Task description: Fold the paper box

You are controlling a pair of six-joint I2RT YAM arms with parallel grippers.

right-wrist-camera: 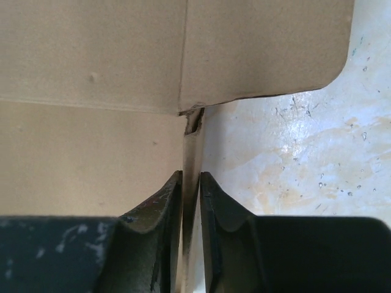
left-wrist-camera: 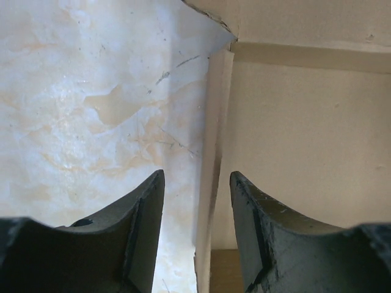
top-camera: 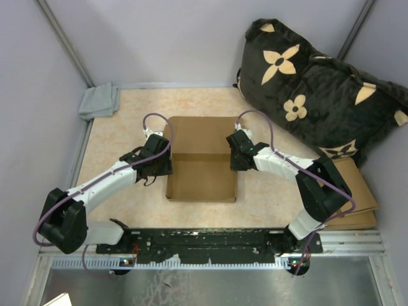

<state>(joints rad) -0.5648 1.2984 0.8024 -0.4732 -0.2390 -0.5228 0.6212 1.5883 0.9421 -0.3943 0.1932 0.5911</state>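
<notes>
Cardboard: paper box (top-camera: 201, 172) seems light, stiff; grip its side walls;
Left fingers (left-wrist-camera: 143, 232): spread astride one wall;
Right fingers (right-wrist-camera: 159, 213): pinching the other wall

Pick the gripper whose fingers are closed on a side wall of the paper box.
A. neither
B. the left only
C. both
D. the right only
D: in its wrist view the right gripper presses both faces of an upright side wall of the paper box, while the left gripper stands open, with a gap on either side of the wall between its fingers.
</notes>
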